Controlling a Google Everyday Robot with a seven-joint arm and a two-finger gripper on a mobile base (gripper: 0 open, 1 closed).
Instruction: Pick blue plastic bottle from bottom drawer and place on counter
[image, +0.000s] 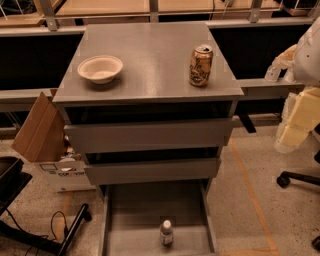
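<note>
Clear plastic, white-capped, pale-labelled: the small blue plastic bottle stands upright, long axis vertical, near the front middle of the open grey metal bottom drawer. My gripper is in view at the right edge, wide open and empty, with the bottle below and to the left of it.

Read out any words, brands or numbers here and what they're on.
Nothing is legible.
Print on the drink can, on the counter: blurred.
Label on the white box: blurred.
Label on the blue plastic bottle, in the bottom drawer: too small.
The gripper: in view; arm at right edge, no text.
</note>
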